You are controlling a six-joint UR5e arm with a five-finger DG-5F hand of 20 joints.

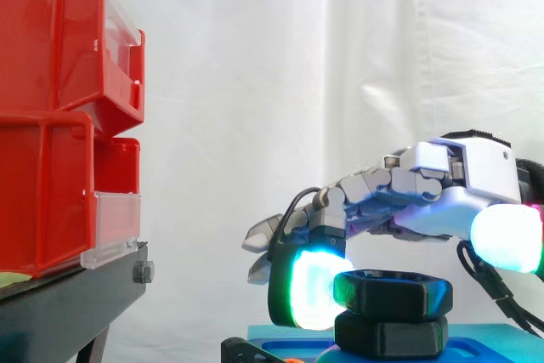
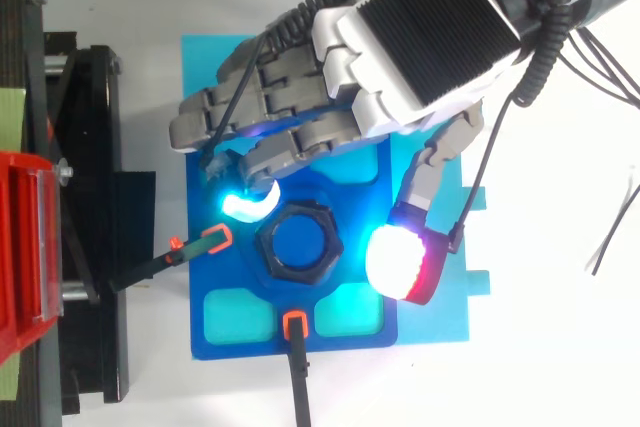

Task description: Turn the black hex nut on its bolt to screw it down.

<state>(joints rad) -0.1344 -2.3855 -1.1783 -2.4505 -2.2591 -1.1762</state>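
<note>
Blue plate on a white table, white curtain behind. Black hex nut sits under the hand, which is unclenched, one fingertip close to it, thumb apart.

We see two red bins with clear front panels stacked on a black stand at left, before a white curtain.

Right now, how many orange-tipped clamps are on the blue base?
2, in the top view. One clamp sits left of the nut; the other clamp below it, at the base's bottom edge. The hand covers the base's upper part, so more may be hidden.
</note>
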